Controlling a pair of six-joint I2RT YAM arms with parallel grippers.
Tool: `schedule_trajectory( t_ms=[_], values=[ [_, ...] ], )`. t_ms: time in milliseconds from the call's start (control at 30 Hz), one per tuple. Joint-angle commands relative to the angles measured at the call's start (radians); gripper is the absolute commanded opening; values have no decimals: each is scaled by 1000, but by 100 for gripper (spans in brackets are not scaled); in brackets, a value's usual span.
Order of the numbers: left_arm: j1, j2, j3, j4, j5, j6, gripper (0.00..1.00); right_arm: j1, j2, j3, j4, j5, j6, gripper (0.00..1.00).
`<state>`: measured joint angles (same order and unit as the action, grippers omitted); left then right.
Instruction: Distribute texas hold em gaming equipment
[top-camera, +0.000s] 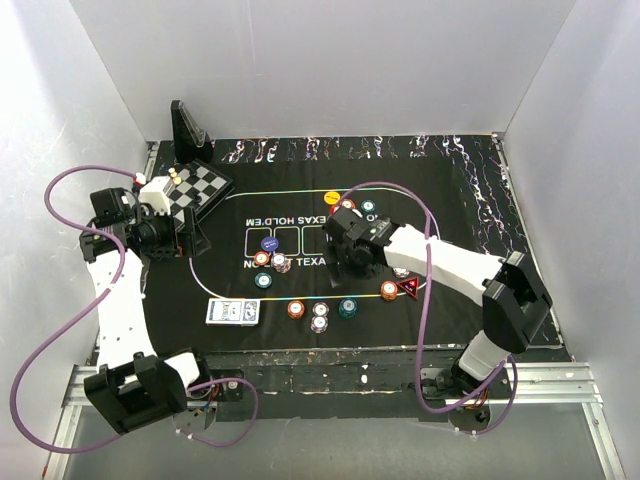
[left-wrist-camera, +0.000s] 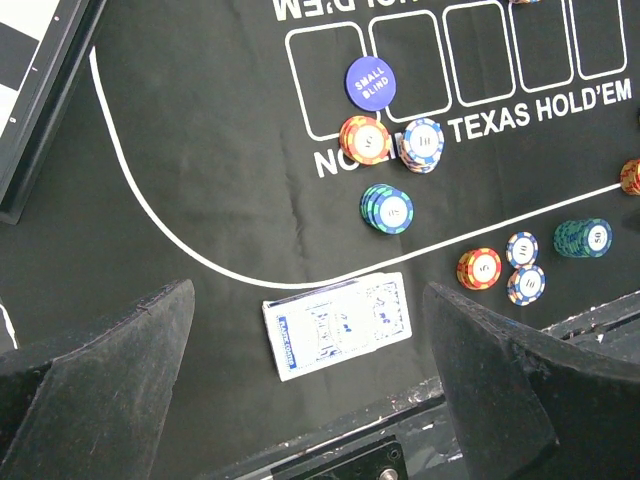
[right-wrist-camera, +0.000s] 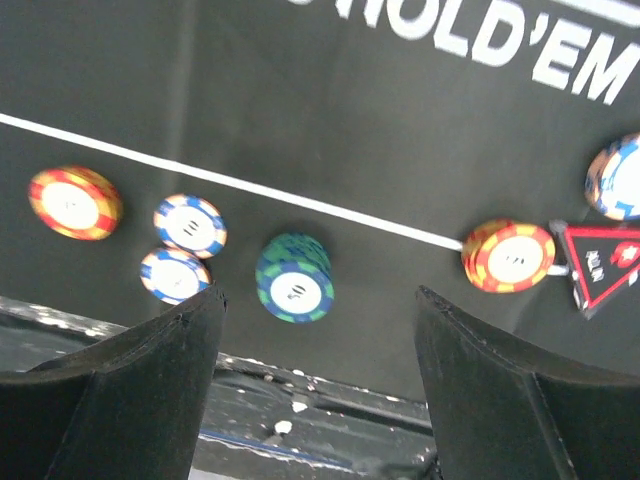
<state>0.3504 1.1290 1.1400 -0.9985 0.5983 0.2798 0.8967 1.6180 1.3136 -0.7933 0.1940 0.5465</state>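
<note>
A deck of blue-and-white playing cards (top-camera: 233, 313) (left-wrist-camera: 338, 325) lies at the mat's near edge. Poker chips sit in stacks: orange (left-wrist-camera: 364, 139), white-blue (left-wrist-camera: 422, 144) and teal (left-wrist-camera: 387, 208) beside a blue "small blind" disc (left-wrist-camera: 370, 81). Nearer the right arm stand a teal stack (right-wrist-camera: 294, 278), two white-blue chips (right-wrist-camera: 189, 225) (right-wrist-camera: 174, 275), orange stacks (right-wrist-camera: 74, 202) (right-wrist-camera: 508, 255) and a red triangle marker (right-wrist-camera: 603, 264). A yellow disc (top-camera: 332, 197) lies far back. My right gripper (top-camera: 352, 262) (right-wrist-camera: 320, 303) hangs open above the teal stack, holding nothing. My left gripper (top-camera: 188, 236) (left-wrist-camera: 308, 290) is open and empty, high up beside the chessboard.
The black mat (top-camera: 460, 215) covers the table. A chessboard (top-camera: 200, 186) with pieces stands at the back left beside my left wrist. More chips (top-camera: 368, 207) lie behind the right gripper. The table's front edge (right-wrist-camera: 330, 400) runs just below the near chips.
</note>
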Motion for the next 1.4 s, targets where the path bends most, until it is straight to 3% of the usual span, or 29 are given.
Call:
schedule_trajectory(
  t_ms=[0, 600, 1367],
  values=[
    [1, -46, 12, -25, 9, -1, 100, 30, -66, -80, 26, 76, 92, 82],
    [-1, -64, 12, -40, 18, -5, 100, 137, 51, -86, 55, 78, 141, 83],
    [-1, -61, 9, -37, 28, -8, 100, 142, 92, -143, 98, 41, 150, 81]
  ],
)
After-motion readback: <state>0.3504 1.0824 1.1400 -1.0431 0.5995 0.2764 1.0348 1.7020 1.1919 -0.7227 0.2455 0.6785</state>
